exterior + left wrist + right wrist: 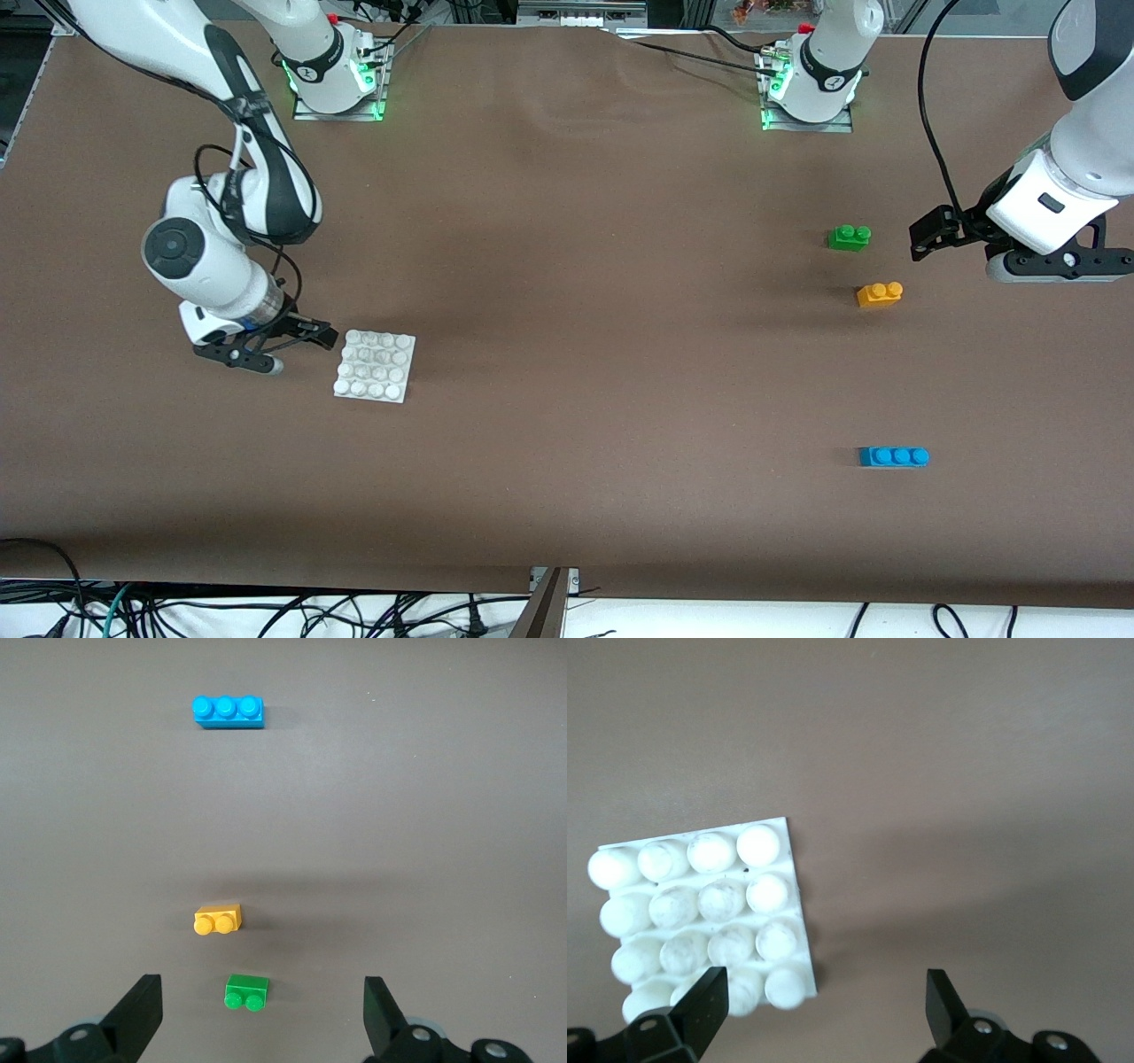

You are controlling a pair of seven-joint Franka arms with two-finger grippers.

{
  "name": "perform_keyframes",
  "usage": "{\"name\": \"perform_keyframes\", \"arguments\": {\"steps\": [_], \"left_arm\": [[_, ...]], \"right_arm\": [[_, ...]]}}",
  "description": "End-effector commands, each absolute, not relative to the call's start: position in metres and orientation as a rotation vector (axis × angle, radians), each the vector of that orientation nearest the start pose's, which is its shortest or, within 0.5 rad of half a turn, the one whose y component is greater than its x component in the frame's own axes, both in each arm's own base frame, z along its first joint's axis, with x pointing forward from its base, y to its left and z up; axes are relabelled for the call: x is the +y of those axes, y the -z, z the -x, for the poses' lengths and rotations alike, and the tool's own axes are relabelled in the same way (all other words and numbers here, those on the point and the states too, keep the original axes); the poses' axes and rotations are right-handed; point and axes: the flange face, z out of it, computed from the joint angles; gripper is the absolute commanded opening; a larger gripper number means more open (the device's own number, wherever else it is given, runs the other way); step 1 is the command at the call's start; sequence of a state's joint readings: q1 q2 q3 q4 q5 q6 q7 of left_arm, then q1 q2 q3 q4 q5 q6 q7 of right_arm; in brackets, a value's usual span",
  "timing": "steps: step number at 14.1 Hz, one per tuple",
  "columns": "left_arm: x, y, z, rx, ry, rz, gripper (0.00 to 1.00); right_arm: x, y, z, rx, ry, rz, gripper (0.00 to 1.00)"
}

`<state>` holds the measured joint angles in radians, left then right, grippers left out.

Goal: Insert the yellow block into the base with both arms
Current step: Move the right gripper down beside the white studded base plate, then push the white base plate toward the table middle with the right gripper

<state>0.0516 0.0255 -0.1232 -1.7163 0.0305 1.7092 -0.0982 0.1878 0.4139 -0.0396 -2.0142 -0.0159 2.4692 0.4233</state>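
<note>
One small orange-yellow plastic two-stud brick (879,294). One green plastic two-stud brick (849,237). One longer blue plastic three-stud brick (893,456). One flat square white plastic studded base plate (375,365), sixteen studs.

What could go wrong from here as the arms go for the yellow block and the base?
1. The green brick lies close beside the yellow block; the open left gripper might nudge or grab it instead.
2. The open right gripper sits at the edge of the base; closing off-centre could push the plate along the table.
</note>
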Motion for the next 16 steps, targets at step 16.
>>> {"name": "perform_keyframes", "arguments": {"steps": [16], "left_arm": [[-0.037, -0.557, -0.56, -0.012, -0.046, 3.128, 1.0]], "right_arm": [[0.118, -0.185, -0.611, 0.5, 0.156, 3.038, 0.98]]}}
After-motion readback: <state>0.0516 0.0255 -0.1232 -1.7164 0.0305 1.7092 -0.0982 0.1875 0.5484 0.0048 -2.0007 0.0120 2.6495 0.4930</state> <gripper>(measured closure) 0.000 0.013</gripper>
